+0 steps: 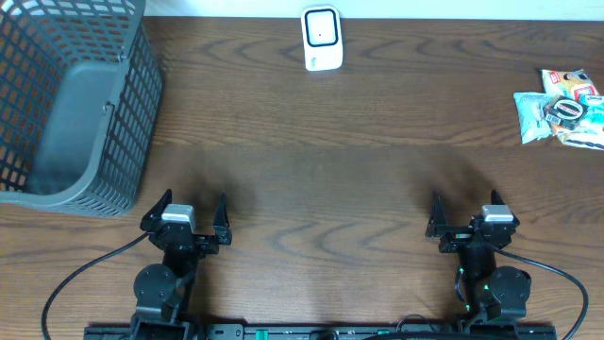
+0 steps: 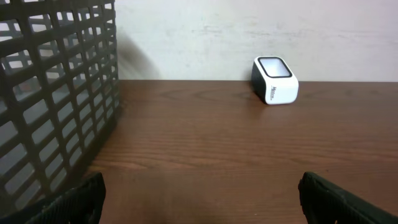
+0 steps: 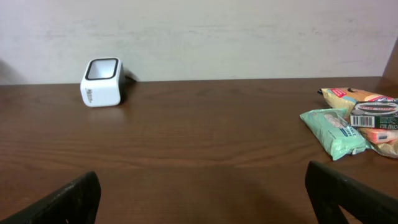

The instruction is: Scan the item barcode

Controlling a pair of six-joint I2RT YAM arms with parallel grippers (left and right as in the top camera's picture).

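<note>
A white barcode scanner (image 1: 322, 38) with a dark window stands at the table's far edge; it also shows in the left wrist view (image 2: 275, 81) and the right wrist view (image 3: 102, 82). The items are a few snack packets (image 1: 562, 109) lying at the far right, among them a green packet (image 3: 334, 130), an orange packet and a dark package with a barcode label (image 3: 373, 116). My left gripper (image 1: 195, 200) (image 2: 202, 194) and right gripper (image 1: 465, 202) (image 3: 202, 190) rest near the front edge, both open with nothing between the fingers, far from scanner and packets.
A dark grey mesh basket (image 1: 75, 104) (image 2: 56, 93) stands at the far left, just ahead of the left gripper. A pale wall (image 3: 217, 31) rises behind the brown wooden table (image 1: 321, 179).
</note>
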